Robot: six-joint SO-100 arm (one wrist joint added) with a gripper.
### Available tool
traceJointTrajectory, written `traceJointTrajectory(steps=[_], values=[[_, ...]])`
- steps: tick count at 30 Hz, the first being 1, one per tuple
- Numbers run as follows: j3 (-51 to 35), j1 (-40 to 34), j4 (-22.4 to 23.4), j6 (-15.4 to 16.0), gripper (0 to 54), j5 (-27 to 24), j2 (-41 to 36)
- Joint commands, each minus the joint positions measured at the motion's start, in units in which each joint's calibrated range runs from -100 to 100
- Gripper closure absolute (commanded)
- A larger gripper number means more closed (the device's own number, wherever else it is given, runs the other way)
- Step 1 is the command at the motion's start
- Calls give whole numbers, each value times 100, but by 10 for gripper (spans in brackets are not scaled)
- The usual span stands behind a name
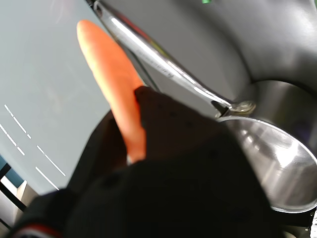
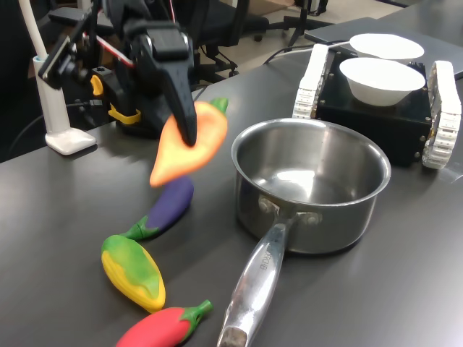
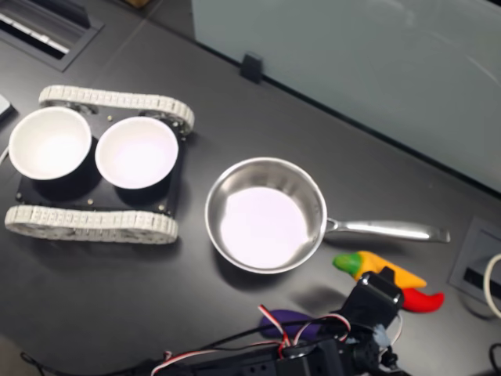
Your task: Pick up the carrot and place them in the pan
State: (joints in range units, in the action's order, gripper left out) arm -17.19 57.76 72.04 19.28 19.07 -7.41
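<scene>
Gripper (image 2: 189,137) clamped on carrot (image 2: 189,142), black fingers pinching its thick part, lifted clear of table (image 2: 65,217). Held just beside pan (image 2: 311,181), at the first exterior view's left of the rim, tip slanting down, green cap up. Blurred in that view.

Seen in wrist view: carrot (image 1: 116,84) running out from between the dark fingers, alongside the pan handle (image 1: 163,64), with the pan (image 1: 277,163) bowl open beside the gripper (image 1: 136,129). Faint stamped marks on the handle, not readable.

Partly hidden in second exterior view: carrot itself, covered by the arm (image 3: 368,309). Shown there too: pan (image 3: 266,215) empty, handle pointing to the second exterior view's right.

In first exterior view, below the carrot: eggplant (image 2: 168,206), corn (image 2: 134,271), chili (image 2: 159,329), lying in a line near the handle. Eggplant and chili (image 3: 423,299) partly visible from above.

Beyond the pan in both exterior views: two white bowls (image 2: 381,79) on a black tracked base (image 2: 376,119). No brand or label legible anywhere.
</scene>
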Motion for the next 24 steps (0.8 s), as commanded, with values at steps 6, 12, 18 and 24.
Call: traceJointTrajectory(steps=[6, 12, 18, 24], values=[[515, -237, -973, 164, 531, -772, -1102], [852, -351, -1476, 156, 532, -1079, -1381], [933, -626, -1553, 147, 532, -1241, -1608], [961, -844, -1587, 114, 532, -1441, -1845]])
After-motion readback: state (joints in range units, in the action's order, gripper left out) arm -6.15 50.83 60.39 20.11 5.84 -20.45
